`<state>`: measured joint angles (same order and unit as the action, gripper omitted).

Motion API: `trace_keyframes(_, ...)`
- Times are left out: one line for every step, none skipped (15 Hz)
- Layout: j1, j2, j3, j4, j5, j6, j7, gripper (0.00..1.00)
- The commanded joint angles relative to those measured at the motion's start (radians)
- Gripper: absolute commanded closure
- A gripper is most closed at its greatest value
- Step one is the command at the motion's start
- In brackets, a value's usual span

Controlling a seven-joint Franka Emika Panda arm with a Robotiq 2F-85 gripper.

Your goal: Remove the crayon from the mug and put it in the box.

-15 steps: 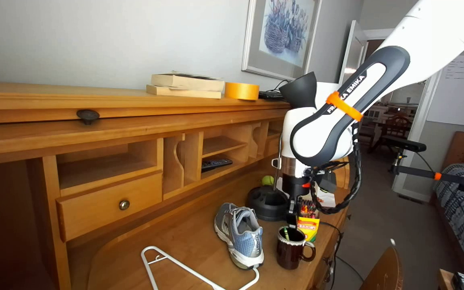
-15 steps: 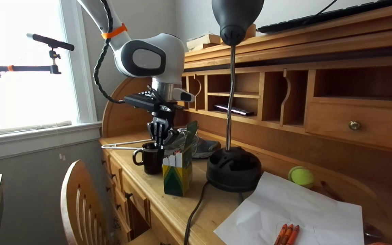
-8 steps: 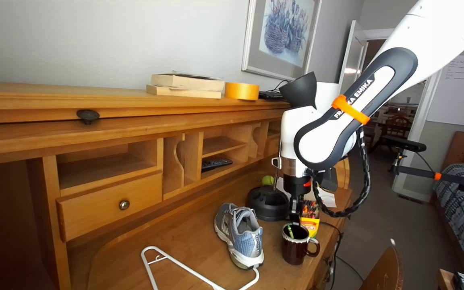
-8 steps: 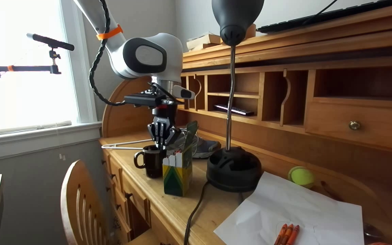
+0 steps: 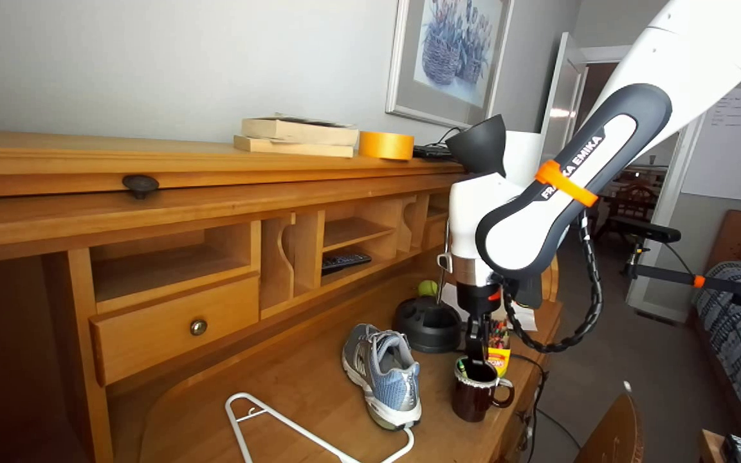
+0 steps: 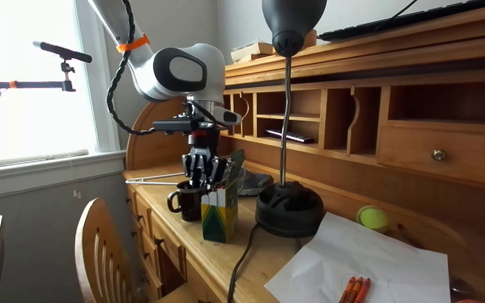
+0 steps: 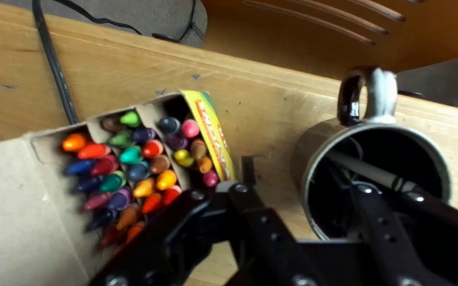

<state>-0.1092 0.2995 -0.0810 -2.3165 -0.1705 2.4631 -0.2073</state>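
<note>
Green paper-wrapped crayon (image 7: 366, 169) inside a dark brown glazed mug (image 5: 471, 397), near an open yellow-and-green cardboard box (image 6: 219, 219).
The crayon lies at a slant across the mug's interior, its wrapper pale grey with dark bands in the wrist view and its end green in an exterior view; whether that end touches the wall is unclear. The mug stands upright on the table (image 7: 261, 115), its rim pale and speckled, its side handle turned toward the table's edge. The box also stands upright, just beside the mug but apart, lid flap raised, holding crayons of many colours (image 7: 144, 186), tips up, between card dividers.
</note>
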Motion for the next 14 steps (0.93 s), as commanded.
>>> trace_keyframes(0.016,-0.010,-0.019,-0.013,-0.042,0.000,0.048,0.23)
trace_keyframes(0.018,-0.018,-0.021,-0.015,-0.046,0.000,0.055,0.14)
trace_keyframes(0.019,-0.028,-0.021,-0.018,-0.045,0.002,0.060,0.08)
trace_keyframes(0.021,-0.036,-0.021,-0.019,-0.046,0.002,0.066,0.01)
trace_keyframes(0.024,-0.047,-0.021,-0.021,-0.050,0.002,0.071,0.00)
trace_keyframes(0.027,-0.054,-0.021,-0.021,-0.054,0.000,0.076,0.00)
trace_keyframes(0.029,-0.064,-0.019,-0.022,-0.052,-0.001,0.079,0.00)
trace_keyframes(0.032,-0.072,-0.019,-0.023,-0.055,-0.001,0.088,0.00)
trace_keyframes(0.034,-0.079,-0.017,-0.023,-0.054,-0.001,0.092,0.00)
trace_keyframes(0.037,-0.084,-0.017,-0.023,-0.055,-0.002,0.100,0.00)
trace_keyframes(0.039,-0.086,-0.017,-0.022,-0.055,0.000,0.111,0.00)
trace_keyframes(0.040,-0.087,-0.014,-0.022,-0.049,0.002,0.114,0.01)
trace_keyframes(0.042,-0.085,-0.013,-0.020,-0.049,0.004,0.119,0.02)
trace_keyframes(0.045,-0.083,-0.011,-0.019,-0.048,0.004,0.123,0.03)
